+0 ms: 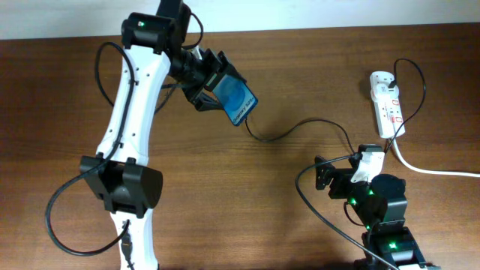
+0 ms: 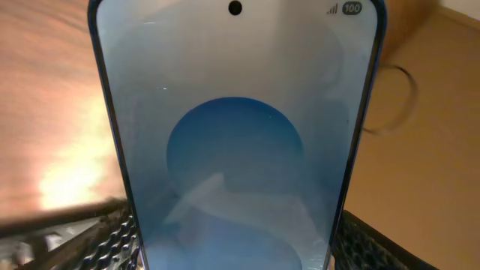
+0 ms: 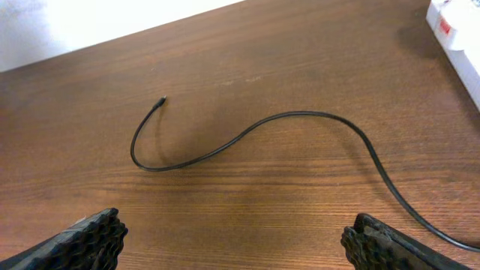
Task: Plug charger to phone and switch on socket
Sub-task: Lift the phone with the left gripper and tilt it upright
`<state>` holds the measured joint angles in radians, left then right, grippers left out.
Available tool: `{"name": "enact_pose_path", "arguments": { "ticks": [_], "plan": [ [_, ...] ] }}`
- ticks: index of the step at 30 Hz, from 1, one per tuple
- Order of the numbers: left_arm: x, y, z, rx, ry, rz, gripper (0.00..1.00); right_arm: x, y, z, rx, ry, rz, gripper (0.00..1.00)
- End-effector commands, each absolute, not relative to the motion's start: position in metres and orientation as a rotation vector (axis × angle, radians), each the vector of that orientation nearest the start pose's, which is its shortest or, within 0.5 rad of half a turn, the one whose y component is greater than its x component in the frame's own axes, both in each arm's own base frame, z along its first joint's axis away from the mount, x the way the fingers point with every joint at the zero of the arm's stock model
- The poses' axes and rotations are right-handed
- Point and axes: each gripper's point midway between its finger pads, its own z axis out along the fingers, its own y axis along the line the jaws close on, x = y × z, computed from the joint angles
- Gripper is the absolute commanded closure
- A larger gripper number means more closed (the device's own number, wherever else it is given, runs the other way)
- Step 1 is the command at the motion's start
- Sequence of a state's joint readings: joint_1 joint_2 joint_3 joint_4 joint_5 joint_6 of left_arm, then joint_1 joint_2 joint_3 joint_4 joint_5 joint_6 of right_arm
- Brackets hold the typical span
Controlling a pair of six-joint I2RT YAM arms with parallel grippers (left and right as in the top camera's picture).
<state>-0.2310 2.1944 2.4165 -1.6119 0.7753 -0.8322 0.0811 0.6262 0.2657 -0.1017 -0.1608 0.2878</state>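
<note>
My left gripper (image 1: 216,84) is shut on the phone (image 1: 237,97), holding it tilted above the table at the upper middle. In the left wrist view the phone's light-blue screen (image 2: 236,150) fills the frame between the two fingers. The charger cable (image 1: 300,126) lies on the wood, its small plug tip (image 1: 247,123) just below the phone. It also shows in the right wrist view (image 3: 247,135), with its tip (image 3: 163,99) lying free. My right gripper (image 1: 339,174) is open and empty near the cable's right part. The socket (image 1: 387,103) lies at the far right.
The socket's thick white cord (image 1: 427,169) runs off the right edge. A corner of the socket shows in the right wrist view (image 3: 457,37). The left arm (image 1: 131,120) stretches across the left half of the table.
</note>
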Motion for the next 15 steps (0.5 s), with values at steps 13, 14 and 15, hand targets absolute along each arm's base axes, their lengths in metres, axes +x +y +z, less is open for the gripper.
{"name": "enact_pose_path", "arguments": {
  "ticks": [13,14,15],
  "plan": [
    [0.393,-0.229,0.308,-1.036,2.900,-1.856,1.00,0.268,0.069,0.141,0.040,2.040,0.519,0.02],
    [0.392,-0.230,0.312,-1.034,2.894,-1.898,1.00,0.268,0.069,0.141,0.040,2.042,0.520,0.02],
    [0.390,-0.232,0.317,-1.026,2.885,-1.949,1.00,0.268,0.070,0.140,0.038,2.044,0.523,0.02]
  ]
}}
